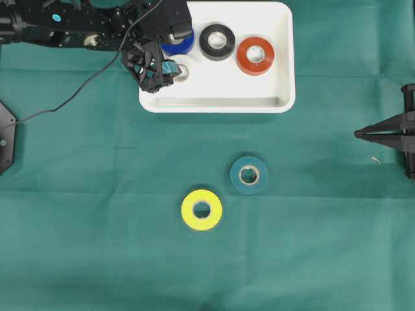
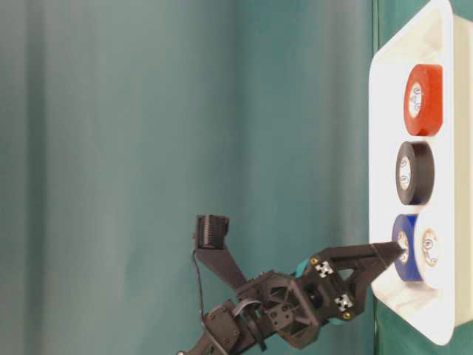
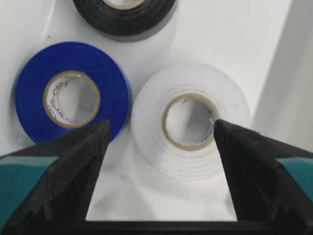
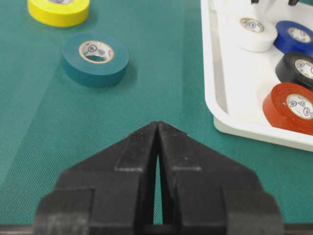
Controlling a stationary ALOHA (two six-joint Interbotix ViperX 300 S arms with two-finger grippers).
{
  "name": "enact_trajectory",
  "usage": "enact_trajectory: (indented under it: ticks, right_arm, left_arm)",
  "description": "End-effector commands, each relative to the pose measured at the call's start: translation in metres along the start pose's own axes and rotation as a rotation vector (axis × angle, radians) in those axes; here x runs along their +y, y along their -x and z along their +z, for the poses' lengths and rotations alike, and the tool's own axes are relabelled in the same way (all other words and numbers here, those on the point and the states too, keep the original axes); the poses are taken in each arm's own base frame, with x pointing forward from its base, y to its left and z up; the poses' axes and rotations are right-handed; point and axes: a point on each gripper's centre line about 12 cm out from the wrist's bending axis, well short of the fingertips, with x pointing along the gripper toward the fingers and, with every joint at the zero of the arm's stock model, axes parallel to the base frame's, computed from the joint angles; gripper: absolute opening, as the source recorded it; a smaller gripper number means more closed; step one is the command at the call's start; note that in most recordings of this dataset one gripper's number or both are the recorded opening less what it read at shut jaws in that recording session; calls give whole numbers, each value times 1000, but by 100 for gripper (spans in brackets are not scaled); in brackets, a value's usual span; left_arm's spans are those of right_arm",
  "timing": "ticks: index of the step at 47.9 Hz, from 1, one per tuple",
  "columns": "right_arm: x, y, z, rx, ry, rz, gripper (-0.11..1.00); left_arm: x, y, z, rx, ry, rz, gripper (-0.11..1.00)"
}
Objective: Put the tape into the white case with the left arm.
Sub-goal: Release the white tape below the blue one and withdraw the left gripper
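Note:
A white tape roll (image 3: 151, 122) lies flat on the floor of the white case (image 1: 290, 65), in its near left corner. My left gripper (image 3: 161, 126) hovers over it with its teal-striped jaws wide apart, so it is open. One fingertip (image 3: 222, 129) sits over the right edge of the roll's core. The other stands clear of the roll, next to a blue roll (image 3: 34, 93). From above, the left gripper (image 1: 170, 70) covers only the left part of the white tape roll (image 1: 181, 73). My right gripper (image 4: 157, 125) is shut and rests far right, away from the case.
The case also holds the blue roll (image 1: 181, 46), a black roll (image 1: 217, 41) and a red roll (image 1: 255, 56). On the green cloth in front of it lie a teal roll (image 1: 249, 175) and a yellow roll (image 1: 201, 209). A thin black cable (image 1: 78, 97) trails left.

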Motion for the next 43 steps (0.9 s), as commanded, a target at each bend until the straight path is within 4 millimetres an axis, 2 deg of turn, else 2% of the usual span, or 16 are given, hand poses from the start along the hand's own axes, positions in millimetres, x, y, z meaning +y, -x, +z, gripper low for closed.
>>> enact_trajectory:
  ticks: [1, 28, 43]
  right_arm:
    - [0, -1, 5, -14, 1, -1, -9]
    - [0, -1, 4, -11, 1, -1, -9]
    - [0, -1, 4, -12, 1, -1, -9]
  left_arm:
    - [-6, 18, 12, -59, -14, -6, 84]
    - [-67, 75, -16, -225, -128, -117, 84]
    - [-92, 103, -45, -298, -186, -189, 84]
